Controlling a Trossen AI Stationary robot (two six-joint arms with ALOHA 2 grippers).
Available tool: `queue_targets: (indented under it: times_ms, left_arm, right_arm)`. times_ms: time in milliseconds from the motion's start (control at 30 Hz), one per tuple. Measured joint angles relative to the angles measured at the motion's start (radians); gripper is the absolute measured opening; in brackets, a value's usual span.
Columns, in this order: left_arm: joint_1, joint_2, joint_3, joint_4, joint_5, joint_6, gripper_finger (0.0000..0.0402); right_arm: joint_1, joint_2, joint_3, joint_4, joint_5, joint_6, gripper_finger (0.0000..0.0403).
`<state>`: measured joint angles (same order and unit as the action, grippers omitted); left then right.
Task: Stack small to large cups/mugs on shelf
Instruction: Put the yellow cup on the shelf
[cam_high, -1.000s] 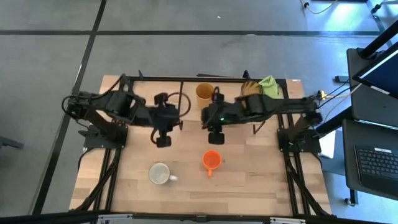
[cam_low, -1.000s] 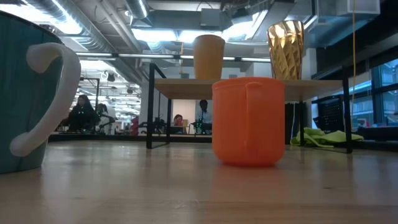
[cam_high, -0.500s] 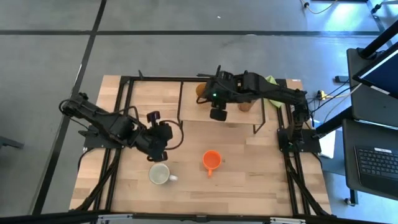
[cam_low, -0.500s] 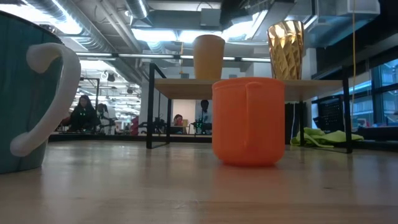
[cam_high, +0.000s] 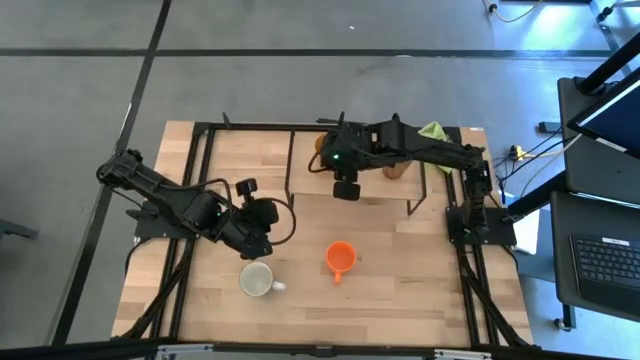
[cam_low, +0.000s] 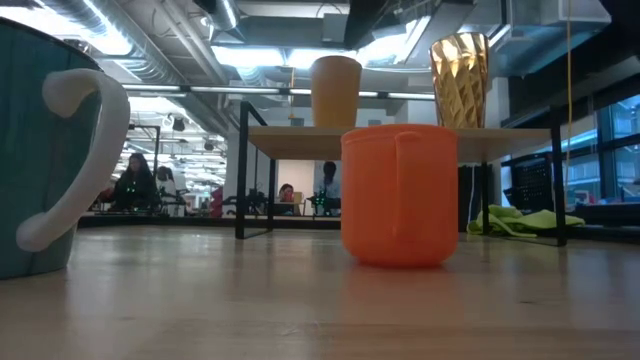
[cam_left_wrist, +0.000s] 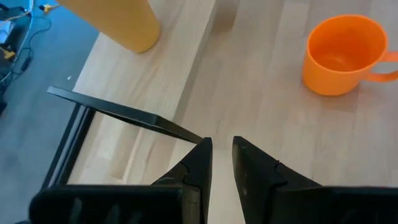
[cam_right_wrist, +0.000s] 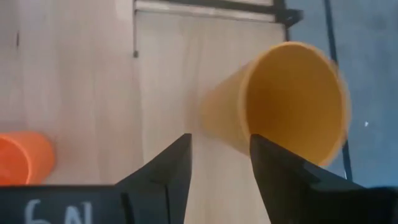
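From overhead, the large pale wooden tabletop carries a low light-wood shelf on thin black legs along its far edge. The right gripper hangs over the shelf's front edge, just beside the tan-yellow mug, which its arm largely covers. The amber see-through tumbler stands further right on the shelf, with a green cloth behind it. The left gripper hangs well above the tabletop and the teal mug, which stands upright, mouth up, its handle pointing right toward the small orange cup. That cup is upright too, handle toward the near table edge. At table height, the orange cup fills the middle, long axis vertical, handle facing the camera. The teal mug's wall and curved handle loom at the left. Up on the shelf, the tan-yellow mug and the faceted tumbler both stand vertical and well apart. People sit in the room behind. The left wrist camera shows the left gripper with its fingers a narrow gap apart, pinching nothing, and the orange cup beyond. The right wrist camera shows the right gripper spread with nothing between the fingers, the tan-yellow mug just ahead, mouth open toward the lens.
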<state>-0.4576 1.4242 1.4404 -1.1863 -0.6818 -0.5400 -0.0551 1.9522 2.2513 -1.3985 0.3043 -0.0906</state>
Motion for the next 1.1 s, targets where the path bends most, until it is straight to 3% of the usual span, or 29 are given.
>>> queue_targets:
  times_ms: [300,667,1100]
  left_arm:
    - [0.0,0.0,-0.024,0.005,-0.009,0.0,0.0057]
    - [0.0,0.0,-0.024,0.004,-0.013,0.022,0.0057]
    - [0.027,0.0,-0.024,0.005,-0.017,0.027,0.0057]
  right_arm:
    - [0.0,0.047,-0.001,0.043,0.021,-0.114,0.0163]
    - [0.03,0.045,0.099,0.012,0.056,-0.045,0.0163]
    - [-0.036,0.05,0.028,0.043,0.001,-0.072,0.0163]
